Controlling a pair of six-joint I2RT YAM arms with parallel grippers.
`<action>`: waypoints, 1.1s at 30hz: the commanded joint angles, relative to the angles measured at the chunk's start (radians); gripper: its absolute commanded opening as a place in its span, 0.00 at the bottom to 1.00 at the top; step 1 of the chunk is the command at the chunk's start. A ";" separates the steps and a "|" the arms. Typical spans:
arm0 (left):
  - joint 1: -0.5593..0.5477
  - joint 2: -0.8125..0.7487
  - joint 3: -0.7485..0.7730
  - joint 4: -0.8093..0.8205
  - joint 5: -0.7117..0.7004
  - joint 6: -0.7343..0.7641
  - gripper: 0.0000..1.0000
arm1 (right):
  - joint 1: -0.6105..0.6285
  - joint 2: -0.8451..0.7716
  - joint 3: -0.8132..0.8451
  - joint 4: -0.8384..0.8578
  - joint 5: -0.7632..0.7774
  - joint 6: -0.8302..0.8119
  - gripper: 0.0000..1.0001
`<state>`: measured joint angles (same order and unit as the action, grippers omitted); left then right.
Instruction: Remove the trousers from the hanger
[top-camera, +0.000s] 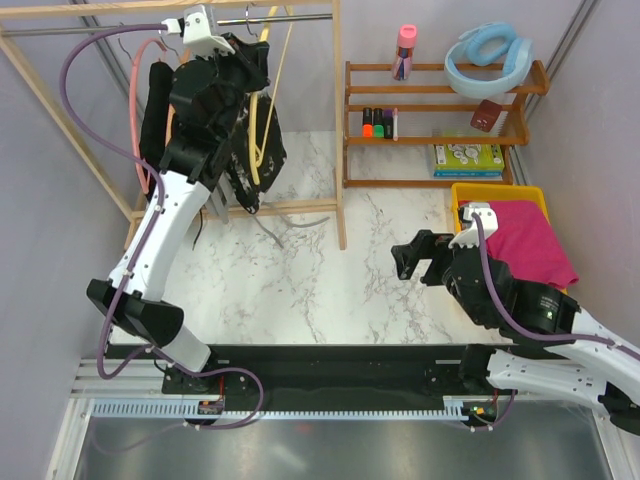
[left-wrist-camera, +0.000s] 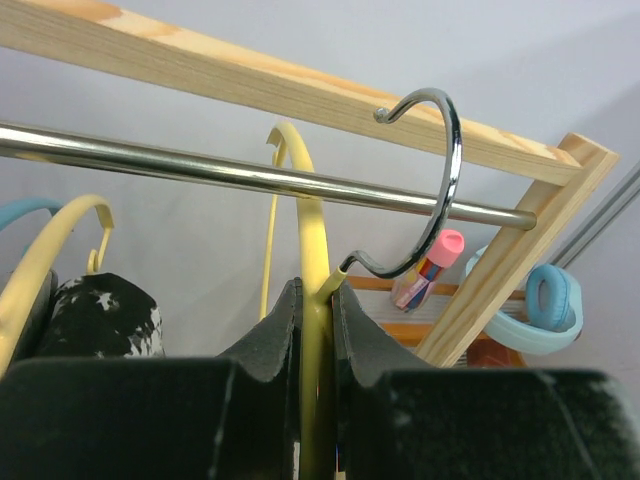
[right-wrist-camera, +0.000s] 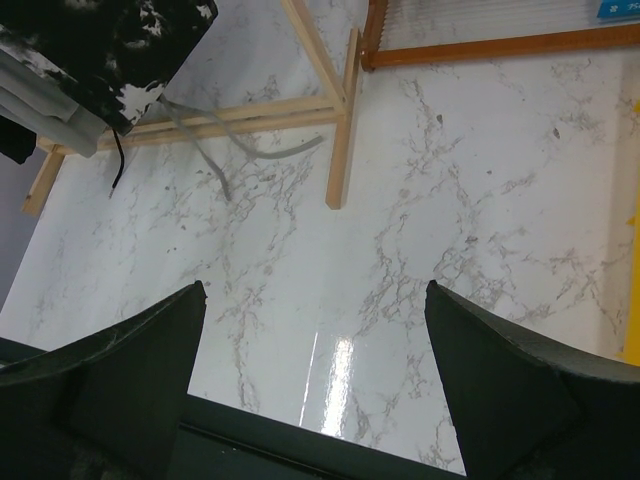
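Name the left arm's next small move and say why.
Probably lower the left claw slightly: it is shut on the hanger, whose hook arches above the rail, not resting on it. The trousers already hang below the rail.

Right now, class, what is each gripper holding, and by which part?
The left gripper is shut on the hanger, at the top of its arch beside the hook. The right gripper is open, holding nothing.
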<state>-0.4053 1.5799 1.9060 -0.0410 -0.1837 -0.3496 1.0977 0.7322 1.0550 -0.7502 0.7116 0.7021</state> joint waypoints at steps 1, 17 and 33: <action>0.002 0.015 0.030 0.066 -0.030 0.029 0.02 | 0.004 -0.022 0.020 -0.014 0.022 -0.010 0.98; 0.003 0.060 -0.006 0.135 -0.039 0.038 0.02 | 0.005 -0.028 0.017 -0.017 0.023 -0.006 0.98; 0.003 0.045 0.025 -0.037 -0.077 0.049 0.39 | 0.004 -0.010 -0.006 0.018 -0.027 0.005 0.98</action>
<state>-0.4053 1.7092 1.9457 -0.0597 -0.2424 -0.3416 1.0977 0.7166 1.0550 -0.7639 0.7010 0.7036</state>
